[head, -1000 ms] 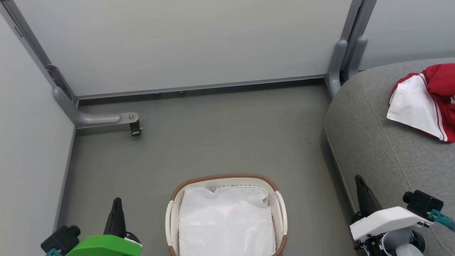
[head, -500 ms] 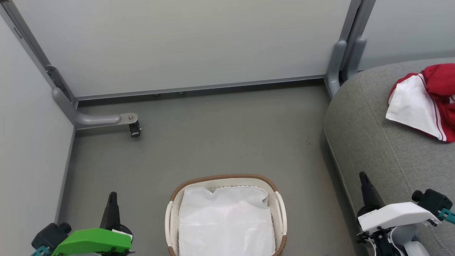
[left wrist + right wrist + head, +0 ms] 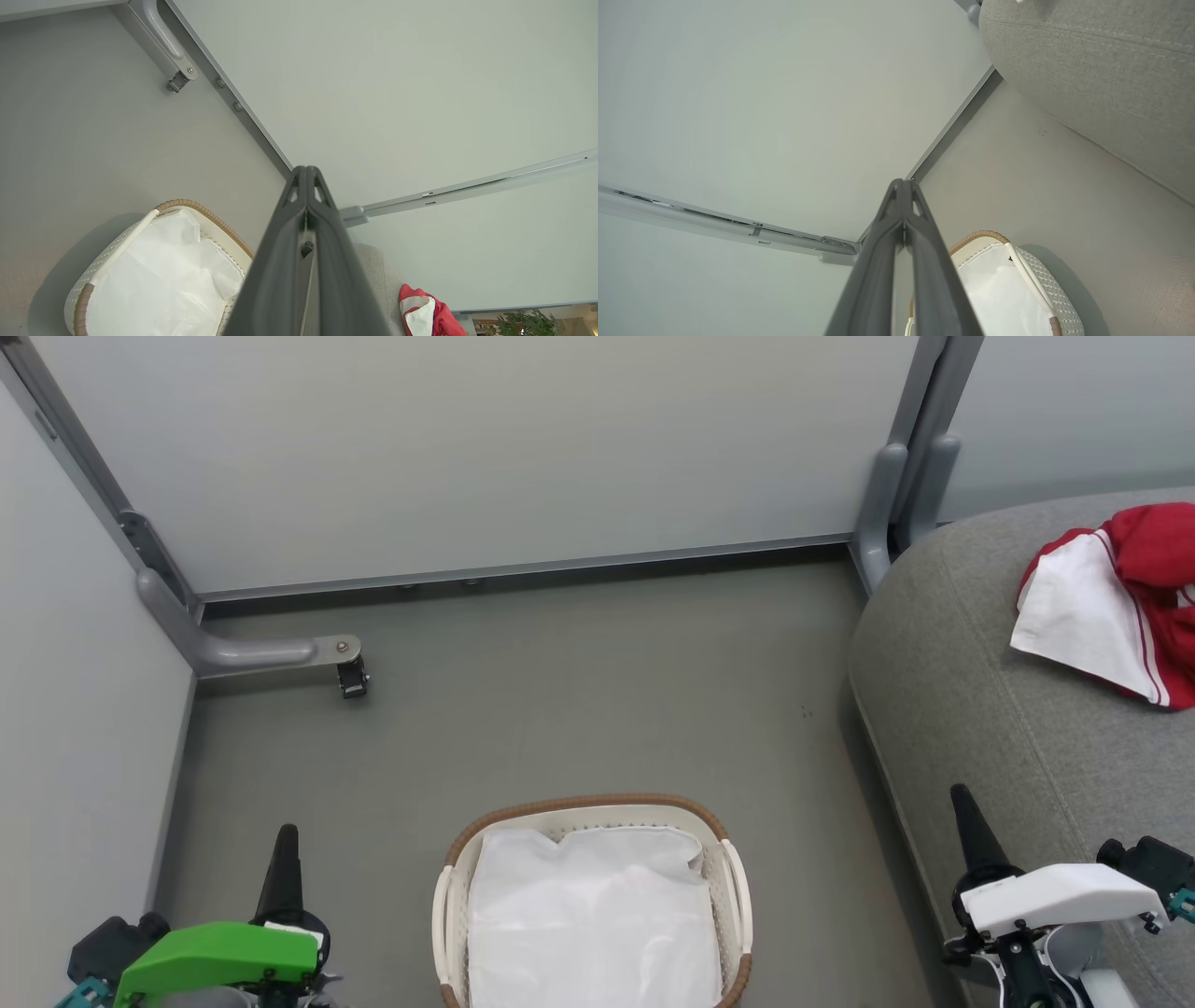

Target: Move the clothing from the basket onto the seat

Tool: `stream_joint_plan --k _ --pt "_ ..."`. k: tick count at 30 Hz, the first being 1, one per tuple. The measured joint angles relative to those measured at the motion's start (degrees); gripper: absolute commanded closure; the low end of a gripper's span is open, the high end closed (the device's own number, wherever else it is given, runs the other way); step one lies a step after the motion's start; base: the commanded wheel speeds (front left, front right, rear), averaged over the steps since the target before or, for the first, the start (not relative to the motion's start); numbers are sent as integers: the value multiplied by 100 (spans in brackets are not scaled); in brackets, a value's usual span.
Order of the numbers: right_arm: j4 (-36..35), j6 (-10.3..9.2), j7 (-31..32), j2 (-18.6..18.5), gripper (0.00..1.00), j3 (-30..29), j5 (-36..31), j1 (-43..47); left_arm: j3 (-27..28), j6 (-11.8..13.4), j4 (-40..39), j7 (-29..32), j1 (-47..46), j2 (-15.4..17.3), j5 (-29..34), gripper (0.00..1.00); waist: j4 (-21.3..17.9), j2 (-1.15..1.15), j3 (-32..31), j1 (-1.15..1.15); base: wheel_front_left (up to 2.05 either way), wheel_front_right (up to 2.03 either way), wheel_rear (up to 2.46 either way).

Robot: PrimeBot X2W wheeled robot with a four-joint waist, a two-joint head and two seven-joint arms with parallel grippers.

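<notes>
Red and white clothing (image 3: 1120, 602) lies on the grey seat (image 3: 990, 709) at the right; the left wrist view catches the clothing (image 3: 427, 315) low at its right. The white basket (image 3: 588, 807) with a brown rim stands on the floor at the bottom centre, showing just its white cloth liner (image 3: 593, 919). My left gripper (image 3: 285, 835) is shut and empty at the lower left, left of the basket (image 3: 187, 207). My right gripper (image 3: 960, 798) is shut and empty at the lower right, over the seat's front edge (image 3: 1087, 70), with the basket (image 3: 985, 235) off to its left.
Pale partition panels (image 3: 485, 448) close off the back and left side of the grey floor (image 3: 579, 700). A grey metal foot with a small caster (image 3: 353, 674) juts out from the left panel. Another grey post foot (image 3: 878, 523) stands by the seat's far corner.
Both grippers have moved slightly toward the top of the head view, the left one up and left, the right one slightly right. Clothing and basket lie as before.
</notes>
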Motion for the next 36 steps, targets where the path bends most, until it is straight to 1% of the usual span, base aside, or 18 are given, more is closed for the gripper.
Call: stream_joint_plan --k 15,36 --pt "-36 -1 219 -8 100 -121 881 -55 166 -86 -12 220 -122 2 -745 100 -17 0 -16 0 0 0 0" --pt "-86 -3 479 -12 100 -264 1919 -106 360 -177 -34 504 -265 2 -1607 100 -40 0 -37 0 0 0 0"
